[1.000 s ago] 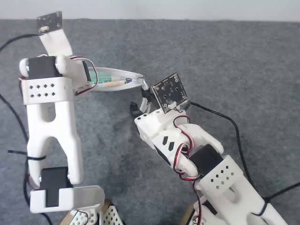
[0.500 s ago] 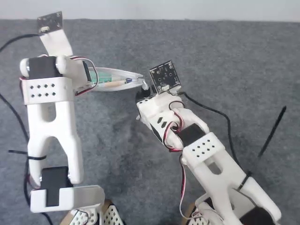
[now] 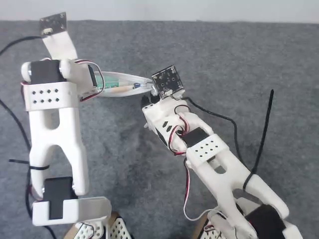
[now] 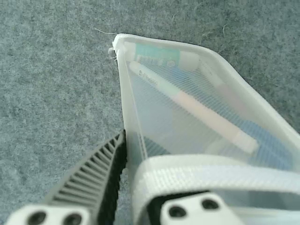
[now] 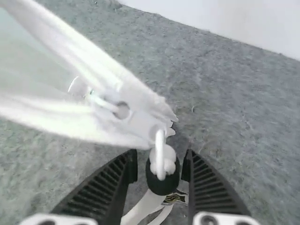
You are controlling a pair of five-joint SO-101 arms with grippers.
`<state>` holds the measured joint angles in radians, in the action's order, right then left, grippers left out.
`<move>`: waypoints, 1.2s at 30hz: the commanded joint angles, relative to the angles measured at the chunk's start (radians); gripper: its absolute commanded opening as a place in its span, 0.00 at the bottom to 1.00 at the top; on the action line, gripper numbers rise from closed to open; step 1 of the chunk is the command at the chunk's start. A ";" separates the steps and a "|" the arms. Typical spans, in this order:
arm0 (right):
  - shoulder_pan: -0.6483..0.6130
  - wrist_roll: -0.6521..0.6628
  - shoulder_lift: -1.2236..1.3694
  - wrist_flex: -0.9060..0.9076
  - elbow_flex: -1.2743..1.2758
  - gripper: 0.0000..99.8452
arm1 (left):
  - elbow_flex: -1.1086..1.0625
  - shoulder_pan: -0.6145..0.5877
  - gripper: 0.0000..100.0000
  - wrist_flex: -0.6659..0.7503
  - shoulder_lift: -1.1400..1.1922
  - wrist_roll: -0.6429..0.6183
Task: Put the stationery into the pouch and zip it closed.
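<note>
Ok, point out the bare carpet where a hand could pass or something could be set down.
Widest bare carpet: beyond the right arm, up to the far edge, crossed by a black cable. A narrower strip lies between it and the left arm. Crowded: the pouch tip, where the right gripper meets it.

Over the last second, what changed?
The right gripper advanced up-left in the high view to the pouch's zipper end. The zipper pull now sits between its open fingers. The left gripper kept holding the pouch, and the stationery stayed inside.
</note>
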<state>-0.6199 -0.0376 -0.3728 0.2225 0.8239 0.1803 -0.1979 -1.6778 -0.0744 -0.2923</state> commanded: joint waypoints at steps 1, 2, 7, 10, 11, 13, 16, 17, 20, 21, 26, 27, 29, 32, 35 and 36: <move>0.021 0.020 -0.012 -0.019 -0.008 0.15 | 0.007 0.002 0.01 0.034 -0.048 0.008; 0.022 0.020 -0.012 -0.018 -0.008 0.15 | 0.007 0.002 0.01 0.034 -0.048 0.008; 0.022 0.021 -0.013 -0.024 -0.008 0.06 | 0.007 0.002 0.01 0.034 -0.048 0.008; 0.022 0.023 -0.013 -0.024 -0.008 0.04 | 0.007 0.002 0.01 0.034 -0.048 0.008; 0.022 0.023 -0.013 -0.021 -0.008 0.03 | 0.007 0.002 0.01 0.034 -0.048 0.008; 0.022 0.025 -0.016 -0.015 -0.008 0.03 | 0.007 0.002 0.01 0.034 -0.048 0.009; 0.022 0.077 -0.062 -0.019 0.023 0.01 | 0.007 0.002 0.01 0.034 -0.048 0.009; 0.021 0.112 -0.090 -0.021 0.043 0.00 | 0.007 0.002 0.01 0.034 -0.048 0.009; 0.018 0.209 -0.186 -0.024 0.109 0.01 | 0.007 0.002 0.01 0.034 -0.048 0.009; 0.016 0.239 -0.214 -0.024 0.127 0.01 | 0.007 0.002 0.01 0.034 -0.048 0.009; 0.016 0.299 -0.314 -0.015 0.173 0.01 | 0.007 0.002 0.01 0.034 -0.048 0.008; 0.016 0.299 -0.326 -0.015 0.180 0.01 | 0.007 0.002 0.01 0.034 -0.048 0.008; 0.016 0.301 -0.348 -0.015 0.193 0.01 | 0.007 0.002 0.01 0.034 -0.048 0.008; 0.013 0.348 -0.372 -0.013 0.218 0.01 | 0.007 0.002 0.01 0.038 -0.048 0.008; 0.013 0.368 -0.394 -0.012 0.232 0.01 | 0.007 0.002 0.01 0.044 -0.046 0.006; 0.015 0.359 -0.395 -0.001 0.230 0.01 | 0.007 0.002 0.01 0.044 -0.046 0.006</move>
<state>-0.6122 0.3107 -0.7165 0.2225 1.0679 0.1803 -0.1979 -1.6686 -0.0744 -0.2923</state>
